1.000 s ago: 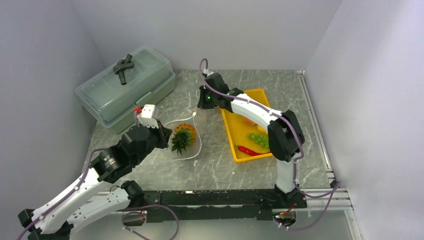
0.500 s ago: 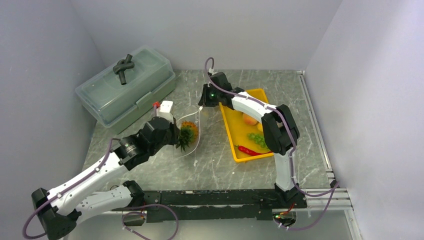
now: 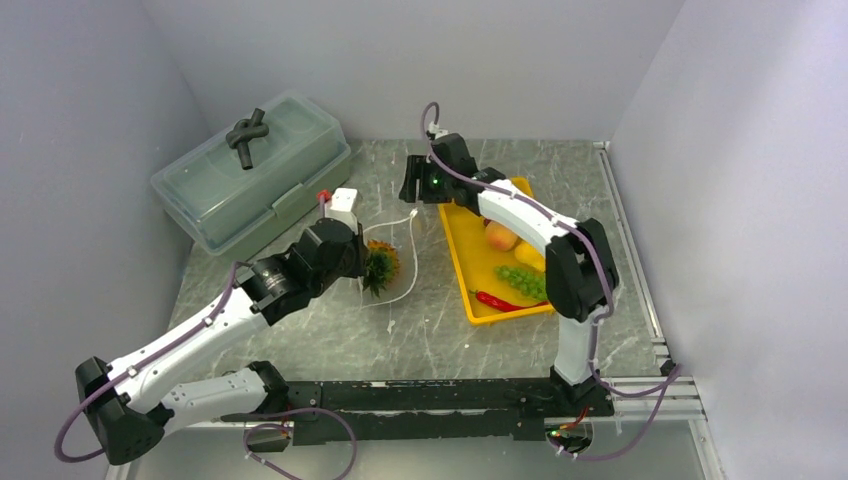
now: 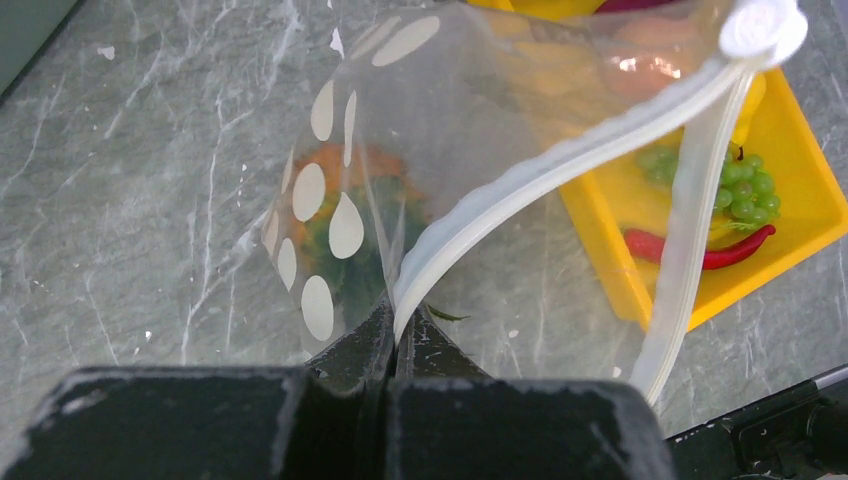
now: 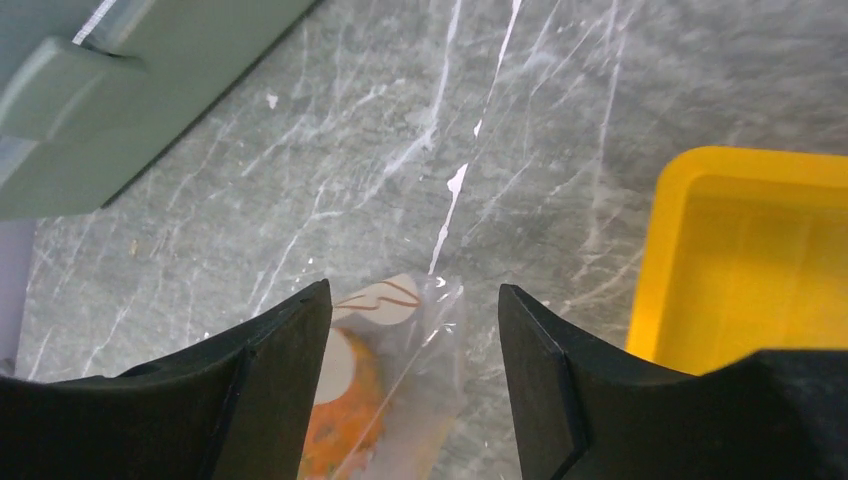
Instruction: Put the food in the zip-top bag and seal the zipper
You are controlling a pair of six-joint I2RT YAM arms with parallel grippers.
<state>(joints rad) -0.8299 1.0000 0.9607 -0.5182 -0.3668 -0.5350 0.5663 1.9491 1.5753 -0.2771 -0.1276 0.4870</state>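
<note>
The zip-top bag [image 3: 398,252] stands on the table with its mouth open, and the orange pineapple [image 3: 380,266] is inside it. My left gripper [image 3: 356,262] is shut on the zipper [image 4: 560,165] at the near end of the mouth, jaws pressed together [image 4: 400,332]. The pineapple [image 4: 350,235] shows through the dotted plastic. My right gripper [image 3: 410,190] hangs open just above the bag's far corner [image 5: 425,330], touching nothing. A peach [image 3: 500,238], a yellow fruit [image 3: 531,256], green grapes [image 3: 520,280] and a red chili [image 3: 495,300] lie in the yellow tray [image 3: 458,250].
A large translucent lidded box [image 3: 250,170] with a black handle stands at the back left. The yellow tray [image 5: 760,260] sits right of the bag, close to my right fingers. Grey walls close in the table on three sides.
My right gripper opened, let go of the bag's edge and drew back and up. My left arm carried the bag, pineapple inside, to the right toward the tray.
</note>
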